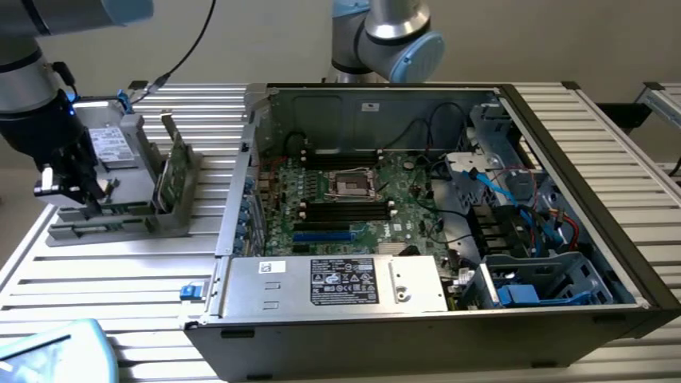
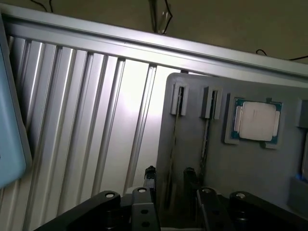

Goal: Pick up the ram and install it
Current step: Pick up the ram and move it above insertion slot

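Gripper: jaws apart, straddling ram, not clamped. Ram: edge-on, upright in slot of grey holder, near silver processor. Open computer case: exterior view's right.

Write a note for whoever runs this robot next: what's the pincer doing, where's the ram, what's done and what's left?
Pincer: open and holding nothing, over the grey holder. Its fingers sit either side of one ram stick, seen edge-on. I cannot tell how far above the stick they are.
Ram: that stick and a second stick stand in the holder's slots, beside the processor chip.
Computer case: open, to the exterior view's right of the holder, with the motherboard showing.
Done: the pincer is lined up with the ram.
Left: the pick-up and the install.
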Robot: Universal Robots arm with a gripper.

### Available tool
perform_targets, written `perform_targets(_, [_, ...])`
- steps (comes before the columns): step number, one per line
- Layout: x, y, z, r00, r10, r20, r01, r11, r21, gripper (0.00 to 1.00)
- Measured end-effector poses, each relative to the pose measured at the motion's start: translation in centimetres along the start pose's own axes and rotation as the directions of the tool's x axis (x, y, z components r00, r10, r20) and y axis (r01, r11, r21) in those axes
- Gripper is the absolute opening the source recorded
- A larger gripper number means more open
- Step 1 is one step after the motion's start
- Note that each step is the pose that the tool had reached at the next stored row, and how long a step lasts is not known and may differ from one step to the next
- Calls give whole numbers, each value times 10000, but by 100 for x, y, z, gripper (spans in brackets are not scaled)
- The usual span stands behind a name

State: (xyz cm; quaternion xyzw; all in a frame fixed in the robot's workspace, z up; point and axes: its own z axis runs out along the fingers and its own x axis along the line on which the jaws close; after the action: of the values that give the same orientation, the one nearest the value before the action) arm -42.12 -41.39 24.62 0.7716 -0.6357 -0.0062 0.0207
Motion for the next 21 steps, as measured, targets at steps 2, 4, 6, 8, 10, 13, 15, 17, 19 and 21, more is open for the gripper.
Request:
perform_targets(2, [-2, -1, 36, 10000, 3, 0, -3, 10000, 0, 37])
perform_targets(4, [-2, -2, 73, 10000, 3, 0, -3, 10000, -1, 37])
perform_targets(6, [-3, -4, 109, 10000, 4, 0, -4, 10000, -1, 37])
perform_targets(8, [-4, -7, 145, 10000, 5, 0, -5, 10000, 0, 37])
perform_targets(10, [-3, -10, 180, 10000, 4, 0, -4, 10000, -1, 37])
perform_targets(13, [-4, -15, 236, 10000, 4, 0, -4, 10000, -1, 37])
perform_targets(15, [-4, -18, 271, 10000, 4, 0, -4, 10000, -1, 37])
perform_targets(17, [-4, -21, 308, 10000, 4, 1, -4, 10000, -1, 37])
perform_targets(19, [-5, -24, 344, 10000, 3, 8, -3, 10000, 1, 37])
perform_targets(21, [-6, -25, 381, 10000, 3, 22, -3, 10000, 3, 37])
